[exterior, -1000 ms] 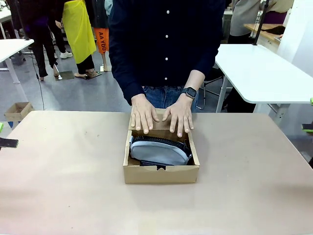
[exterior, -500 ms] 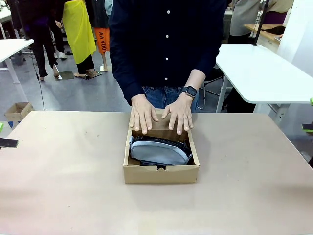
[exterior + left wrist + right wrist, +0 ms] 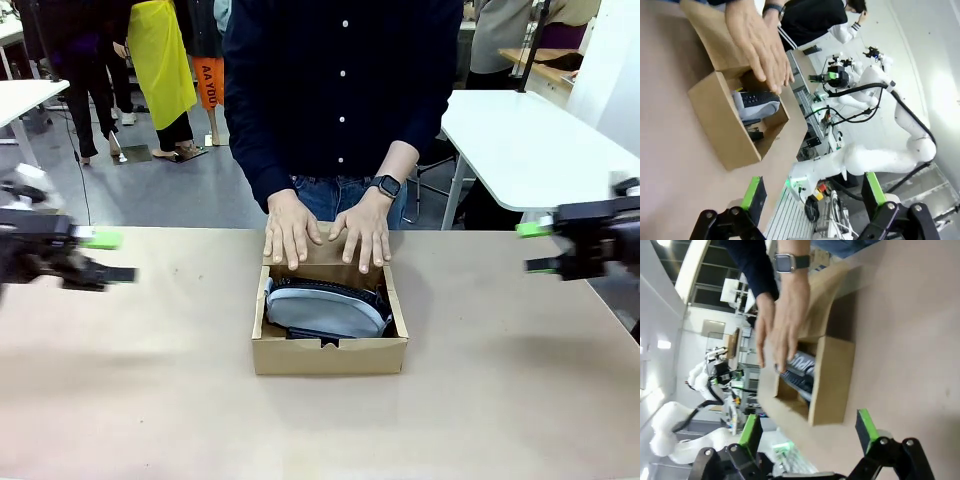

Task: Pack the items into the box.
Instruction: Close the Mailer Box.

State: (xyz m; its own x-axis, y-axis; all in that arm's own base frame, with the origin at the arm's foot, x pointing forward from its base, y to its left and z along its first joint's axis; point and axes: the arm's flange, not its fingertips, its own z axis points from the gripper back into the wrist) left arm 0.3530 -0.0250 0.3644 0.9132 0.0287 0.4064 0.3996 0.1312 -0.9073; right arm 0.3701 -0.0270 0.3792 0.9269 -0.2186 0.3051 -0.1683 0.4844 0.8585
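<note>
The brown cardboard box (image 3: 330, 356) sits mid-table with the grey pouch (image 3: 325, 308) lying inside it. A black item (image 3: 305, 335) peeks out under the pouch at the near wall. The person's hands (image 3: 365, 236) hover above the box's lid flap (image 3: 330, 252) at the far side. My left gripper (image 3: 108, 256) hovers open at the left, well clear of the box. Open too, my right gripper (image 3: 535, 247) hangs at the right. The left wrist view shows the box (image 3: 725, 125), the pouch (image 3: 757, 102) and my open left gripper (image 3: 812, 192). In the right wrist view are the box (image 3: 832, 375), the pouch (image 3: 800, 370) and my open right gripper (image 3: 807, 432).
A white table (image 3: 540, 150) stands behind at the right and another (image 3: 25, 95) at the far left. A tiny cardboard box (image 3: 38, 225) sits on the floor beyond the table's left corner. Bare tabletop (image 3: 150, 380) lies on both sides of the box.
Both grippers have swung in from the table's sides toward the middle and now reach further into the front view. The person's hands have stayed in about the same place above the flap.
</note>
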